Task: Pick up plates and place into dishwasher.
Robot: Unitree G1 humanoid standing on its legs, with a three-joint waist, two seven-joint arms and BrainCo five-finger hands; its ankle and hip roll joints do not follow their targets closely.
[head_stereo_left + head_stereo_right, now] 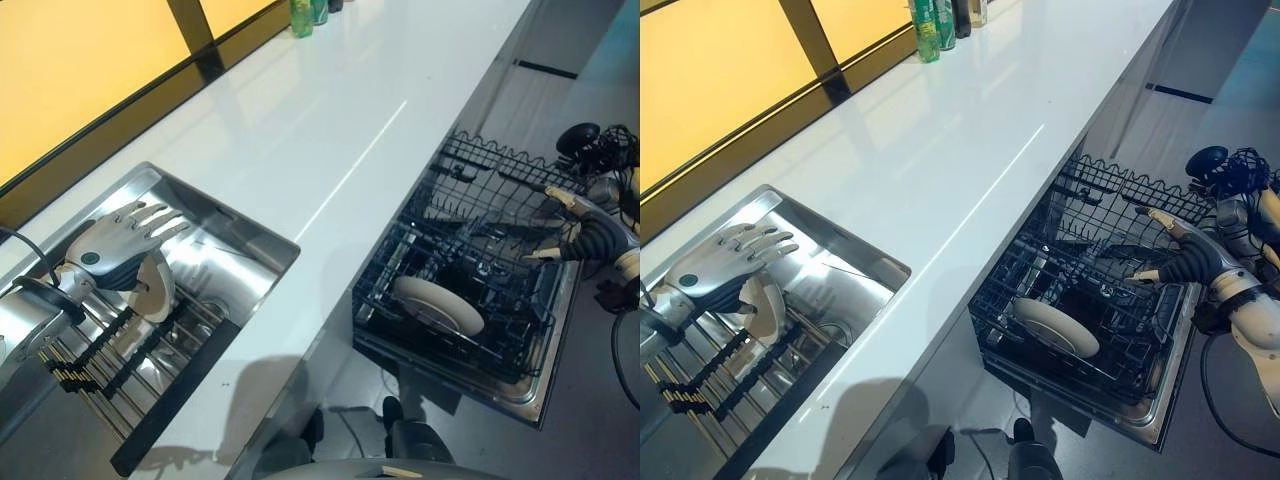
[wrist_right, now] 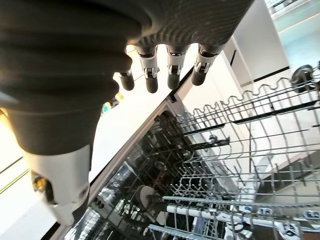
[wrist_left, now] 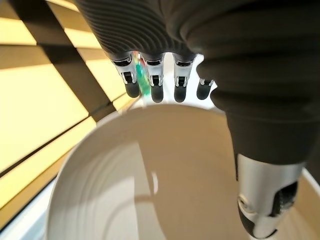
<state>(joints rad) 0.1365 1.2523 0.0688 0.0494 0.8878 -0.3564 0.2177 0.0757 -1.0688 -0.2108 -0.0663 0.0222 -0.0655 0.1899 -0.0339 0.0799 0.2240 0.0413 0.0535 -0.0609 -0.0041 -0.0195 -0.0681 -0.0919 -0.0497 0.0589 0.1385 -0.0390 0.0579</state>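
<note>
While bottles point(image 1: 308, 15) behind, sink rack point(image 1: 100, 350) underneath.

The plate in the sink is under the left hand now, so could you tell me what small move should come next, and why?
Probably close the left hand on the plate. Its fingers lie straight over the plate's rim, thumb beside it, so nothing grips it yet. The plate stands upright in the sink rack. Lifting should wait for a firm hold. The right hand hovers open over the dishwasher rack, where one plate already lies.
</note>
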